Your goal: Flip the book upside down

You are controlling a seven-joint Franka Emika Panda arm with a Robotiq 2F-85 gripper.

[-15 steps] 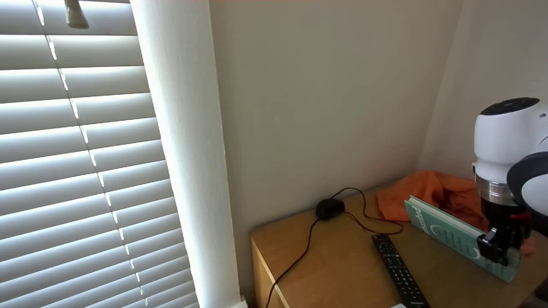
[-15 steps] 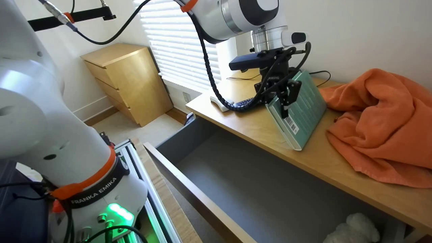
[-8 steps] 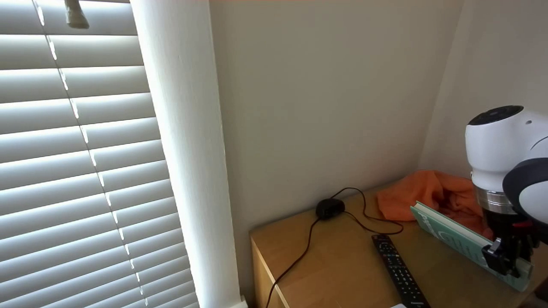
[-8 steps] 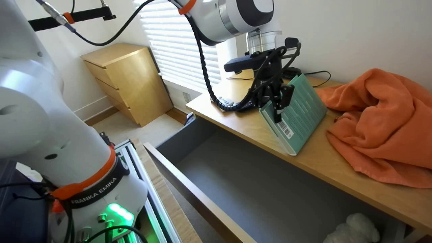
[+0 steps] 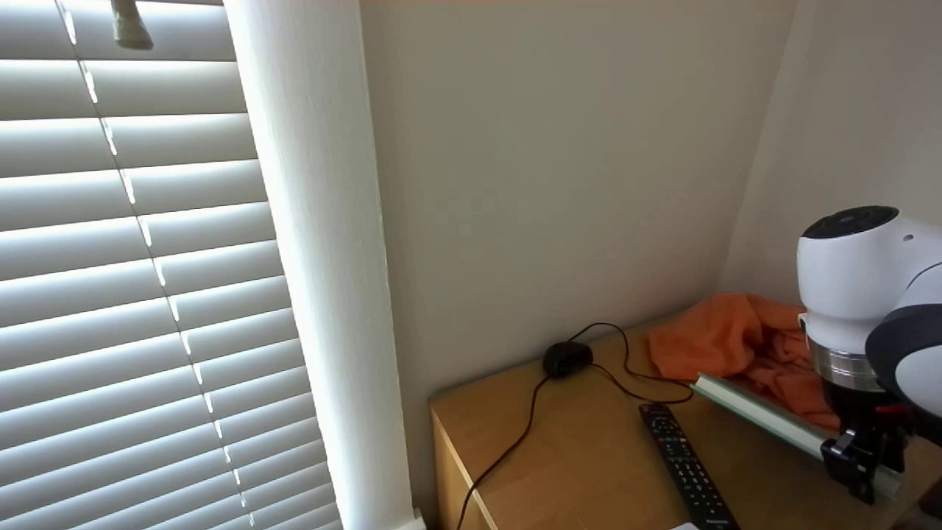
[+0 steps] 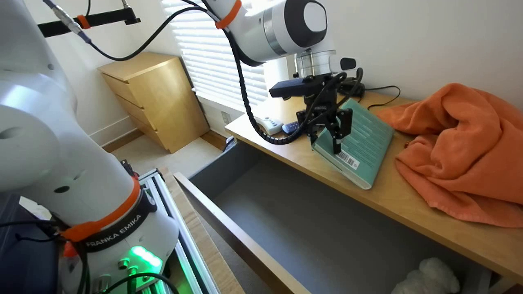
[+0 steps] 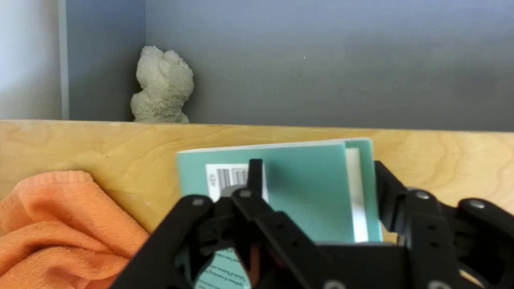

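Note:
The book [image 6: 365,136] is teal with pale pages. It leans at a low angle on the wooden table top, its back cover with the barcode turned up. In an exterior view its pale page edge [image 5: 762,419] shows, and the front cover is hidden underneath. My gripper [image 6: 325,144] points down over the raised edge of the book. In the wrist view the gripper [image 7: 317,166] is open, one of its fingers [image 7: 255,176] over the back cover by the barcode. The other finger is just past the book's edge. A wide gap shows between them.
An orange cloth [image 6: 461,155] lies beside the book. A black remote [image 5: 684,464] and a black device with a cable [image 5: 567,359] are on the table. An open drawer [image 6: 286,216] below the table's front edge holds a white plush toy [image 7: 162,84].
The gripper has come lower. The book has tipped from a steep lean to a flatter one; its front cover has dropped out of sight and its back cover faces up more.

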